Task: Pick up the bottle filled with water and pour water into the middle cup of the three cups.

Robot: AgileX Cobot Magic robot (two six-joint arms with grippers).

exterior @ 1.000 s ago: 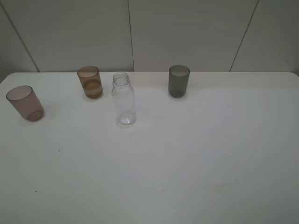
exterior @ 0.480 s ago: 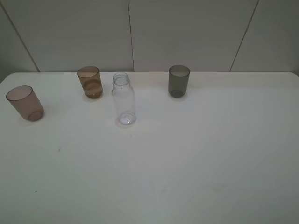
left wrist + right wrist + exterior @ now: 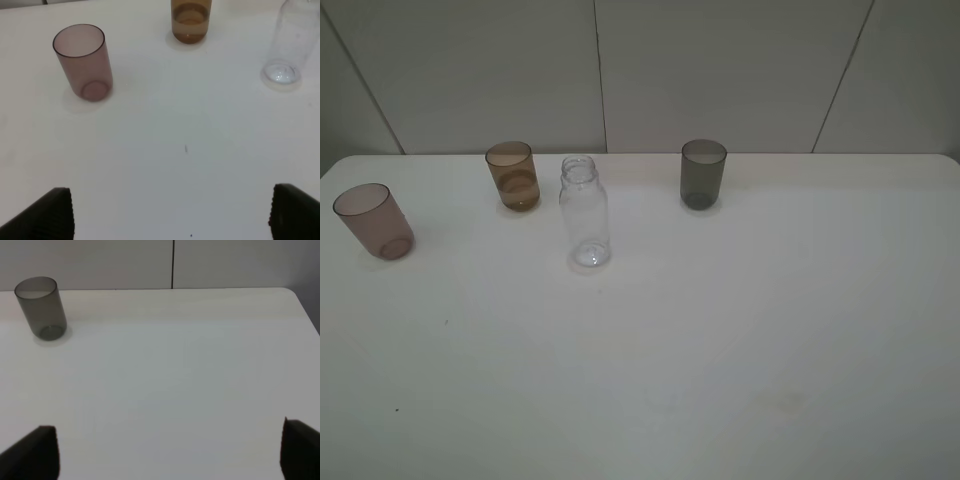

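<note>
The clear bottle [image 3: 585,213] stands upright on the white table, capless, between the amber cup [image 3: 513,176] and the dark grey cup [image 3: 703,174]. The pinkish-mauve cup [image 3: 374,221] stands at the far left. The amber cup holds some liquid. In the left wrist view the open left gripper [image 3: 170,212] is well short of the pink cup [image 3: 83,61], amber cup [image 3: 190,21] and bottle [image 3: 290,45]. In the right wrist view the open right gripper [image 3: 170,450] is empty, far from the grey cup [image 3: 41,308]. Neither gripper shows in the exterior view.
The white table [image 3: 720,330] ends at a grey panelled wall [image 3: 720,70] behind the cups. The table's right rear corner [image 3: 292,292] shows in the right wrist view. A few small dark specks [image 3: 446,322] mark the table surface.
</note>
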